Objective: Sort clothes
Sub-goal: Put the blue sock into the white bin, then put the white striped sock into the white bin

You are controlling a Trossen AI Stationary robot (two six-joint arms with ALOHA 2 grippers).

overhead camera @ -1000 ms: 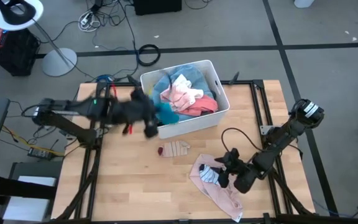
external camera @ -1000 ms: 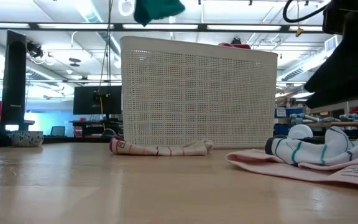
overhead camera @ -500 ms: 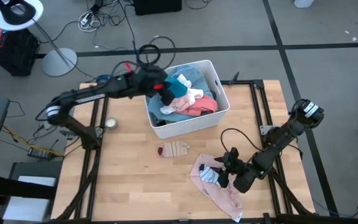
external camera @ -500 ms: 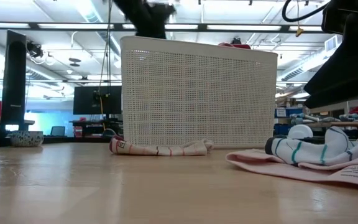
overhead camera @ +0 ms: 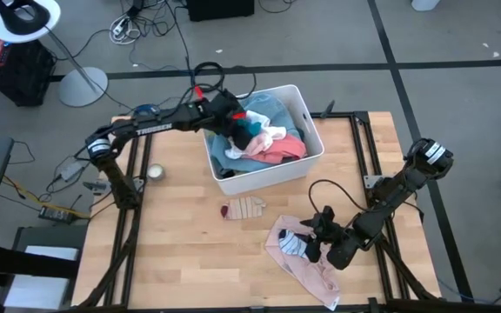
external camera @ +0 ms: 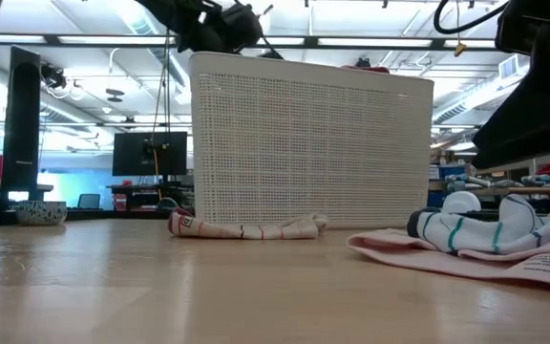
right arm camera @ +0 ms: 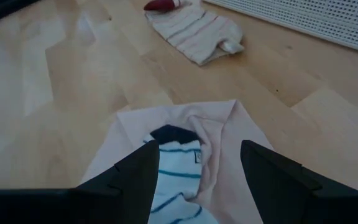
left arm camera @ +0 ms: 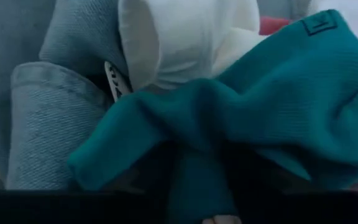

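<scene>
A teal garment lies on top of the clothes heaped in the white bin, over a white piece and light denim. My left gripper reaches over the bin's left rim, right at the teal garment. Near the table's right front, a pink garment lies flat with a white teal-striped sock on it. My right gripper hovers open just above the sock. A small striped piece lies before the bin.
A small round object sits on the table's left side. Metal frame rails run along the table's left and right edges. Bare wood shows at the near left. Cables and a lamp stand lie on the floor beyond the table.
My left gripper has swung from the table's left of the bin down over its rim toward the right, carrying the teal garment. That garment now lies on the heap inside the bin.
</scene>
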